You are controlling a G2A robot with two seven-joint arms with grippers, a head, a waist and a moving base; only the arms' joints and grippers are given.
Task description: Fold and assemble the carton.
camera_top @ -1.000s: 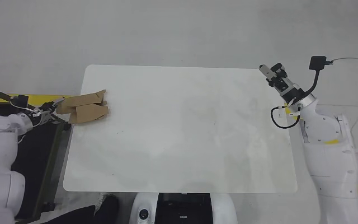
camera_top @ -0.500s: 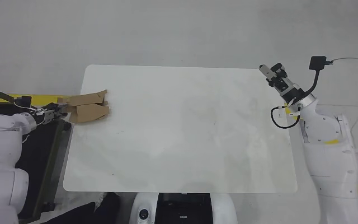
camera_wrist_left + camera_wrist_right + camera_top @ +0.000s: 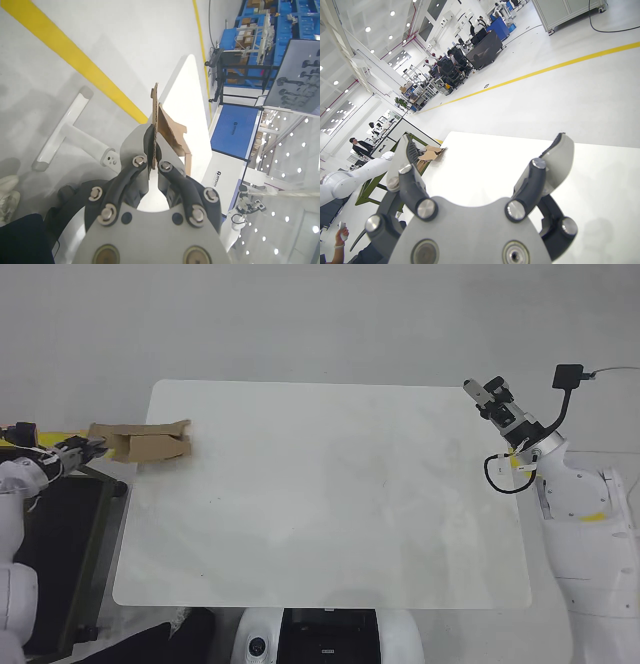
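A flat brown cardboard carton (image 3: pixel 142 441) lies across the far left edge of the white table (image 3: pixel 320 504), partly hanging off it. My left gripper (image 3: pixel 88 445) is beside the table's left edge, shut on the carton's outer flap. In the left wrist view the carton (image 3: pixel 167 128) stands on edge, pinched between the black pads of the left gripper (image 3: pixel 154 150). My right gripper (image 3: pixel 486 391) hovers over the table's far right corner, open with nothing between its fingers. The right wrist view shows the right gripper (image 3: pixel 482 147) spread wide and the carton (image 3: pixel 430 153) far off.
A dark green frame with black bins (image 3: pixel 70 554) stands left of the table. A yellow floor line (image 3: pixel 60 439) runs behind it. A white table leg (image 3: pixel 72 132) shows on the floor below the carton. The table's middle is bare.
My left gripper has pulled back to the left, away from the table, dragging the carton with it so more of it hangs off the edge. The right arm has kept still.
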